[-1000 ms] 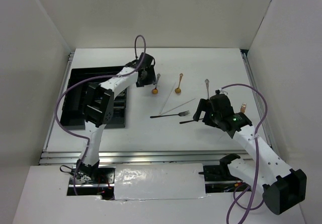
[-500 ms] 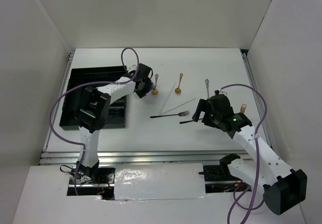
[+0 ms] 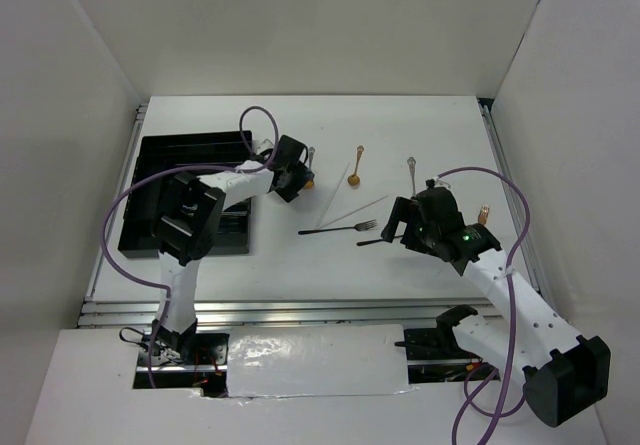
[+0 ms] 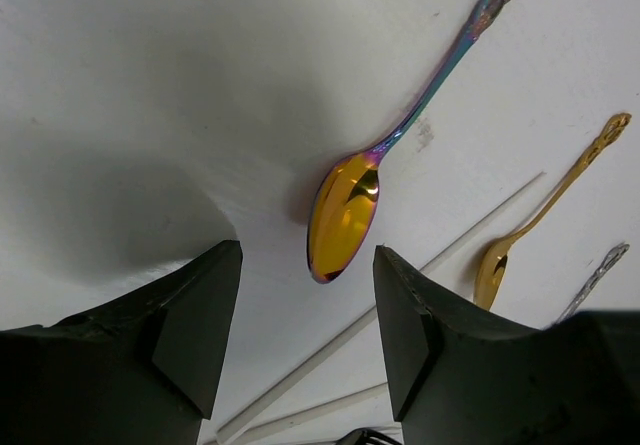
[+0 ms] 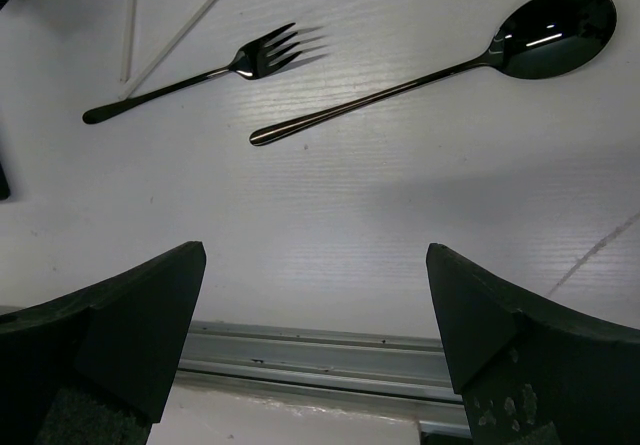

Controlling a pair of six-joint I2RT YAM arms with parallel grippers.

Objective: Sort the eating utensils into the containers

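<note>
A gold-bowled small spoon with an iridescent handle lies on the white table, its bowl just ahead of my open, empty left gripper. In the top view that spoon lies beside my left gripper. A second gold spoon, white chopsticks and a silver-handled utensil lie to its right. A black fork and black spoon lie ahead of my open, empty right gripper. The black tray stands at the left.
A metal rail runs along the table's near edge, just under my right gripper. White walls enclose the table at the back and both sides. My left arm reaches across the tray's right side.
My left gripper has moved toward the near side and swung round, from beside the spoon's handle end down to its gold bowl. The right arm has not moved.
</note>
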